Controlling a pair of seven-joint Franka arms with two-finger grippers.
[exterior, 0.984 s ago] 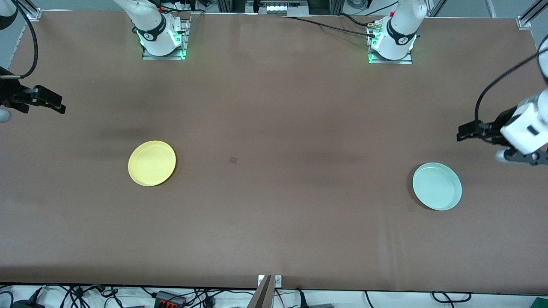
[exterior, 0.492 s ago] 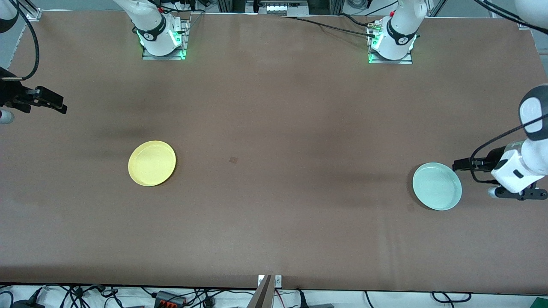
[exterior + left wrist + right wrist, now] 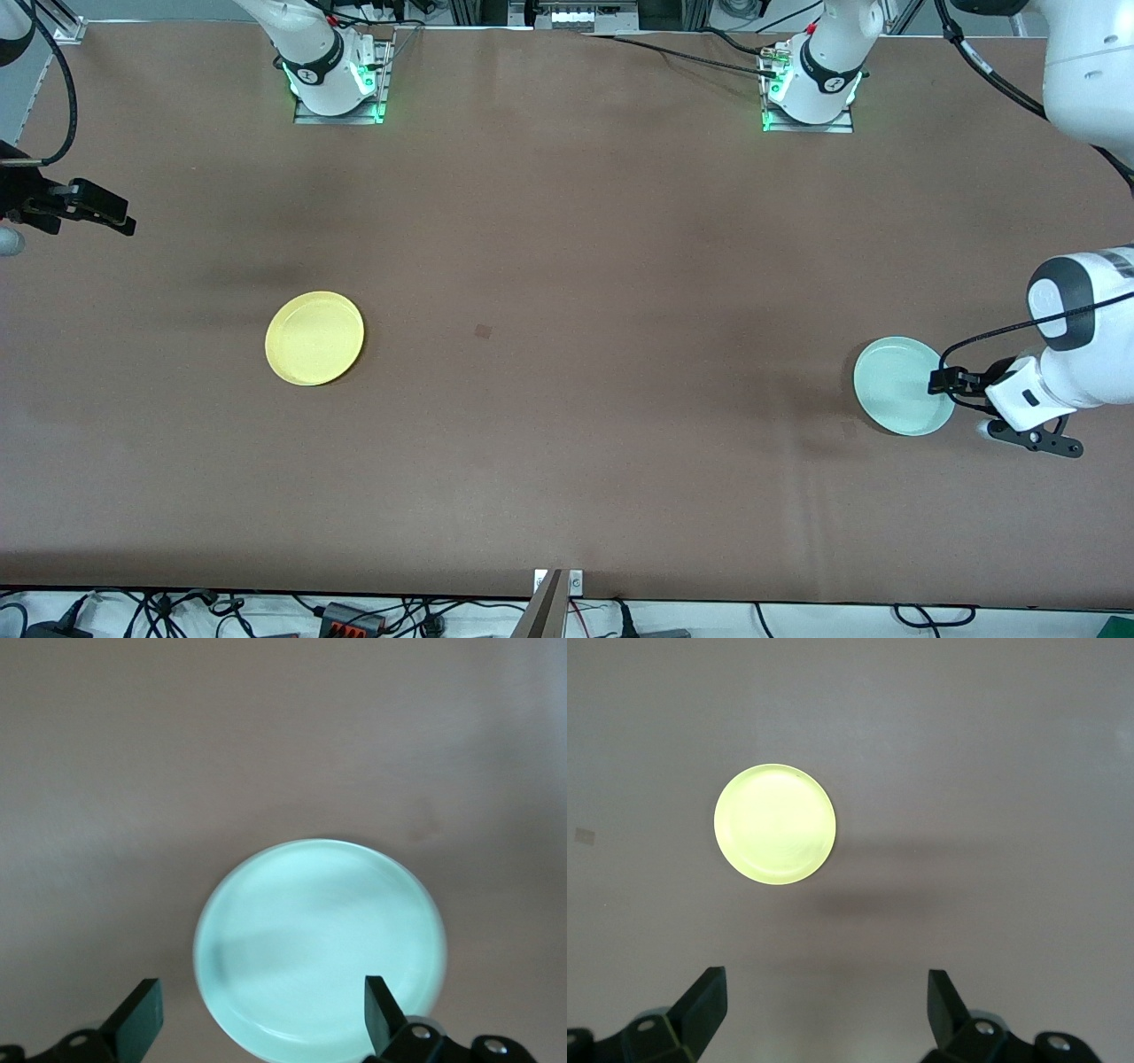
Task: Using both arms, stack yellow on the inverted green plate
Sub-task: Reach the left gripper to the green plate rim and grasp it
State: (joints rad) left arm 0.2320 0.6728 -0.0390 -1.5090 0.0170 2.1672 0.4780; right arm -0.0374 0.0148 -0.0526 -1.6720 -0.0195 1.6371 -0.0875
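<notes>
Nearest the front camera, toward the left arm's end of the surface (image 3: 567,496): green plate (image 3: 902,385), rim up. Left end effector (image 3: 941,382) at its rim, lower and closer than a second ago. Fingers (image 3: 140,1019) spread wide in the left wrist view, straddling the plate edge; contact perhaps, hard to tell. Slightly farther, toward the right arm's end: yellow plate (image 3: 314,338), untouched. Right end effector (image 3: 111,214) waiting above the surface edge, well apart from it; fingers (image 3: 702,1005) wide apart only in the right wrist view, nothing between. Small dark mark (image 3: 483,331) mid-surface.
</notes>
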